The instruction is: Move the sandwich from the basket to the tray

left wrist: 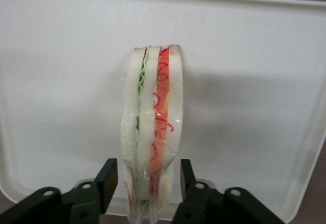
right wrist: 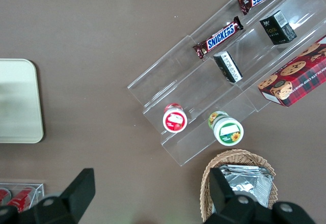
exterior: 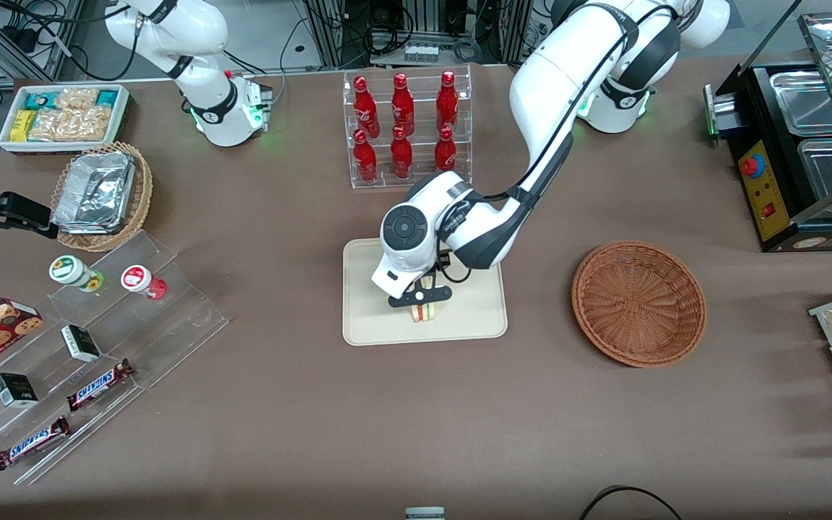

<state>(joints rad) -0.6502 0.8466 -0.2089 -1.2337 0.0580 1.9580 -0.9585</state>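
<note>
Your claw (exterior: 422, 295) was clamped on the upright sandwich (left wrist: 152, 127), directly above the tray (exterior: 474, 318); the basket (exterior: 638, 303) sat empty.

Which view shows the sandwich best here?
The left wrist view: the sandwich fills it, layers clear, between the gripper fingers over the tray. The front view shows only a sliver; the right wrist view shows none.

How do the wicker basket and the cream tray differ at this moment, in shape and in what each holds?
The basket is round, reddish-brown and woven; the tray is rectangular, cream and smooth, with rounded corners. The basket holds nothing, while the sandwich stands on edge over the tray. The left arm's tool is above the tray, fingers on either side of the sandwich; none is at the basket. Both sit on the brown table, shallow and low-rimmed.
</note>
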